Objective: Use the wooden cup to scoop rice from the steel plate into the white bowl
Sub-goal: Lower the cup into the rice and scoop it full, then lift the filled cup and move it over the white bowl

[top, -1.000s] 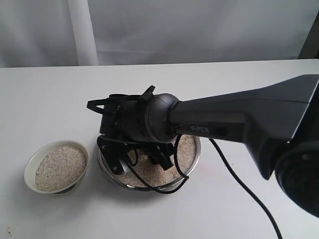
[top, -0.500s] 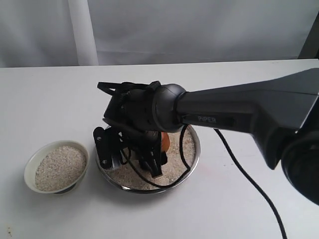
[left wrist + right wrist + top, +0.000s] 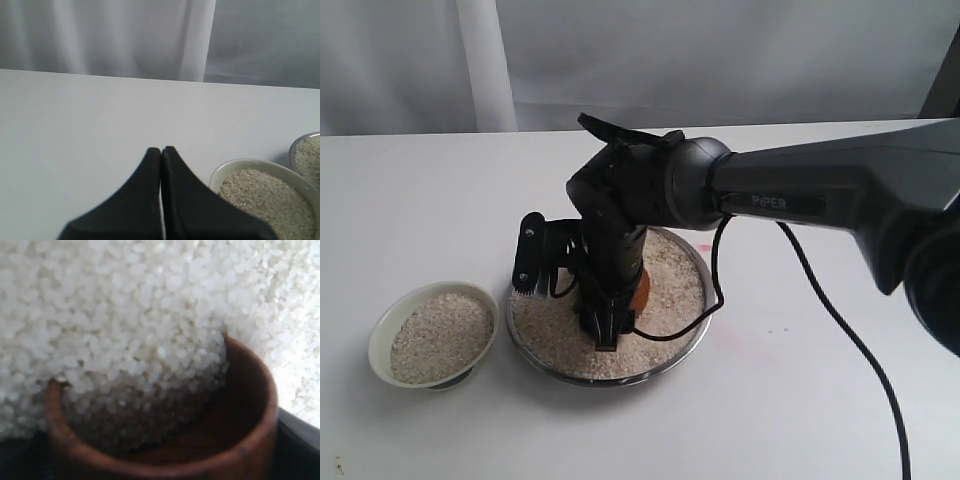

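Note:
The steel plate [image 3: 695, 330] sits mid-table, filled with rice [image 3: 555, 340]. My right gripper [image 3: 590, 300] reaches down into it, shut on the wooden cup [image 3: 641, 290], which shows as a reddish-brown patch behind the fingers. In the right wrist view the cup [image 3: 252, 405] lies tipped with its mouth pushed into the rice [image 3: 125, 300], and grains fill much of its inside. The white bowl [image 3: 380, 335] stands left of the plate, holding rice [image 3: 440, 335]. My left gripper [image 3: 161, 149] is shut and empty, above the table beside the bowl [image 3: 235, 167]. It is out of the exterior view.
The right arm's black cable [image 3: 840, 330] trails over the table right of the plate. A white curtain [image 3: 620, 60] hangs behind the table's far edge. The plate's rim [image 3: 296, 145] shows just past the bowl in the left wrist view.
The right wrist has turned over the plate, moving its fingers a little left and down. The cup is dug into the rice. The bowl stayed put; the plate slid a little left.

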{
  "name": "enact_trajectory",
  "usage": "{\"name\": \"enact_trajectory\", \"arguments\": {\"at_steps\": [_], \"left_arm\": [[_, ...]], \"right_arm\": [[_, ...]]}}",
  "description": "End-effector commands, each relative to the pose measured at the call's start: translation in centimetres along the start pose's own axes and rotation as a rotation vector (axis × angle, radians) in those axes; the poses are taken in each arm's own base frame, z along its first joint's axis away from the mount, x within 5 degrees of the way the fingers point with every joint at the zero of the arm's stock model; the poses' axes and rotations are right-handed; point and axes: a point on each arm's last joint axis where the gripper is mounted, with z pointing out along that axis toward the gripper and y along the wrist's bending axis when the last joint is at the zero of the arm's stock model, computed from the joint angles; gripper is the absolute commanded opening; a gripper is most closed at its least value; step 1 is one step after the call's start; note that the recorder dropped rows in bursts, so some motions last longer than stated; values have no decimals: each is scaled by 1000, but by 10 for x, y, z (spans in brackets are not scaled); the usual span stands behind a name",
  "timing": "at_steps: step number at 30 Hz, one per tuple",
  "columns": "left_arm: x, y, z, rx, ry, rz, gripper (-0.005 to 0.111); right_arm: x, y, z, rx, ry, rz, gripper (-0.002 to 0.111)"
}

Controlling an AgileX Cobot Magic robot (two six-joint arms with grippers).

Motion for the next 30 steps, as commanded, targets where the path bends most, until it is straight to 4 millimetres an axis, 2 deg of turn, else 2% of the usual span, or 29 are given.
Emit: {"name": "enact_trajectory", "arguments": {"at_steps": [1,11,15,21,30], "left_arm": [[0,0,0,6,-6,2,0],[0,0,0,6,-6,2,0],[0,0,0,6,-6,2,0],[0,0,0,6,-6,2,0],[0,0,0,6,-6,2,0]], "right_arm": [[-1,-2,5,-28,-70,70,0],[-5,-2,3,-39,-131,108,0],[-4,-2,-6,-24,-159,113,0],[13,-3,-21,24,-226,152,0],[42,2,-27,120,-364,294,0]]}}
